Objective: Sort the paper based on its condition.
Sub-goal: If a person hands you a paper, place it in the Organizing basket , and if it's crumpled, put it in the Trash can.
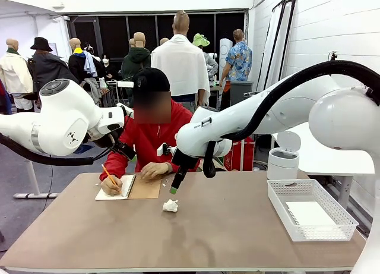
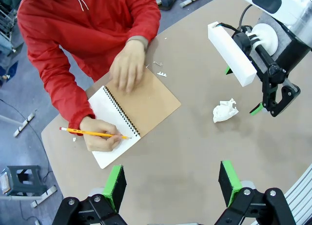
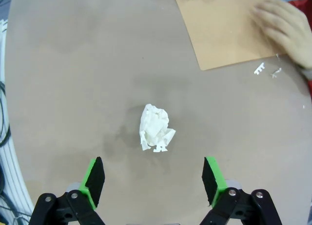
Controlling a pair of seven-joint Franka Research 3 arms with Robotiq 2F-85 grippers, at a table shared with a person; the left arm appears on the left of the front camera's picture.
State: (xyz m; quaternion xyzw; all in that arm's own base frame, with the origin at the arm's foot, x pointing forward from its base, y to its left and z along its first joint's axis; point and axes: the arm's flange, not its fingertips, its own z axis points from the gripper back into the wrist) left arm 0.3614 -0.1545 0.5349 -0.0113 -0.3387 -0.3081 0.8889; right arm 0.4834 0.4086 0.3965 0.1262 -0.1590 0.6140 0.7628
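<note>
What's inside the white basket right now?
A flat sheet of paper lies on the floor of the white basket. Whatever might sit beneath the sheet is covered.

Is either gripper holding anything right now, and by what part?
Nothing is held. The left gripper and right gripper are both open and empty; the right one hangs above the crumpled paper, not touching it.

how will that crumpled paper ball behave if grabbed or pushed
Probably very light: the crumpled paper is a small loose wad. Its airy creases would likely squash under the right tool. Lumpy, so it may tumble, not roll.
</note>
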